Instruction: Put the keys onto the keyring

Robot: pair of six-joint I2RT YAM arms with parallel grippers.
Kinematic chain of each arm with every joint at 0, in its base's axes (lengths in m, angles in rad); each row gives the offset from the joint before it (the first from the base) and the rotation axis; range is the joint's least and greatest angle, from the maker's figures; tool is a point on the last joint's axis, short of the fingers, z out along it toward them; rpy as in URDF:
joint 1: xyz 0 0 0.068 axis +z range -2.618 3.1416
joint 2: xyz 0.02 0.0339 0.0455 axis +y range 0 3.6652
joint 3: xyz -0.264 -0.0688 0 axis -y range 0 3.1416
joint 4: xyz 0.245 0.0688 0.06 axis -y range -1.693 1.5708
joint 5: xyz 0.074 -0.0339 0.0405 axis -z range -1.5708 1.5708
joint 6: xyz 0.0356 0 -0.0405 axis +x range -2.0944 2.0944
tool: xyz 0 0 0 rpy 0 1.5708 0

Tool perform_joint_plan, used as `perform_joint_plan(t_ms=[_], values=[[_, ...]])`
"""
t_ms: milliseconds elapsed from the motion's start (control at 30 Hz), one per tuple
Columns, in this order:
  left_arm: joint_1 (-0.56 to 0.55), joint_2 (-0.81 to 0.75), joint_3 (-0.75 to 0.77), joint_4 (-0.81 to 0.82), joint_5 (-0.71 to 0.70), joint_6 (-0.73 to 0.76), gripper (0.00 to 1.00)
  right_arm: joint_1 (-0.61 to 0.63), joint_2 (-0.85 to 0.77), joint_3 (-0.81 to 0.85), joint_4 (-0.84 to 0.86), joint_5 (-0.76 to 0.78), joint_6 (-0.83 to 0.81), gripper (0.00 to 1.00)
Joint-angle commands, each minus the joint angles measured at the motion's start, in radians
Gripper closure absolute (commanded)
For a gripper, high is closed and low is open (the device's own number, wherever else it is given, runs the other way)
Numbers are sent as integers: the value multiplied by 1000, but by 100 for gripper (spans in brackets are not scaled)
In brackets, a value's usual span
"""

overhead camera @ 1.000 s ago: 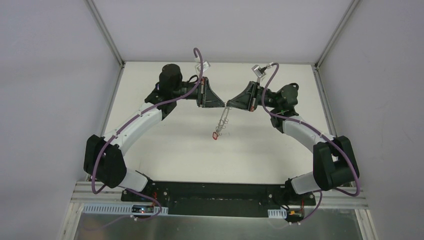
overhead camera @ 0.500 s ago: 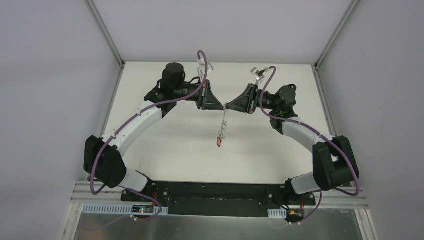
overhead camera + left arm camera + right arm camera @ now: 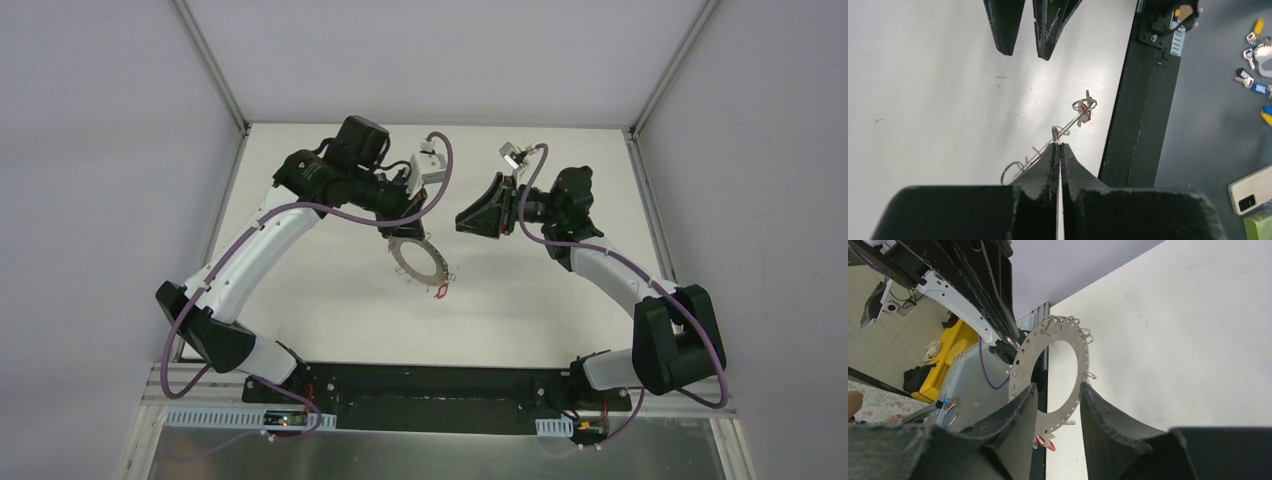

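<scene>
Released by the right gripper (image 3: 1058, 385), jaws now parted, the keyring (image 3: 1083, 355) is hung under the left gripper (image 3: 1057, 146), clamped shut on a small loop at its rim; red-headed key (image 3: 438, 292) dangled opp. that grip; judged stiff, light, slippery; to be held by flat rim.

The keyring (image 3: 1021, 367) sits over the table (image 3: 330, 300), between the two arms, with a small loop at its far rim clamped in the left gripper (image 3: 402, 228). The right gripper (image 3: 462, 222) stands near the ring's far right side, apart from it. A key (image 3: 438, 292) hangs at the ring's near edge, opposite the clamped loop.
</scene>
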Motion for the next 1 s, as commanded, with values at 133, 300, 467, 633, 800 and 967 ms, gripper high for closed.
perform_joint_plan(t_ms=[133,300,467,633,800,967], values=[[-49,37,88,-128,-51,20,100,44,-53,35,73,-92,-3,57],[-50,45,87,-78,40,-55,100,85,-67,21,86,-110,-6,57],[-50,61,88,-41,89,-111,100,113,-65,16,89,-105,-17,59],[-51,79,85,-17,120,-147,100,128,-59,17,89,-96,-19,64],[-51,88,85,2,134,-170,100,133,-65,11,86,-99,-22,73],[-51,88,85,9,135,-175,100,138,-69,11,40,-105,-58,81]])
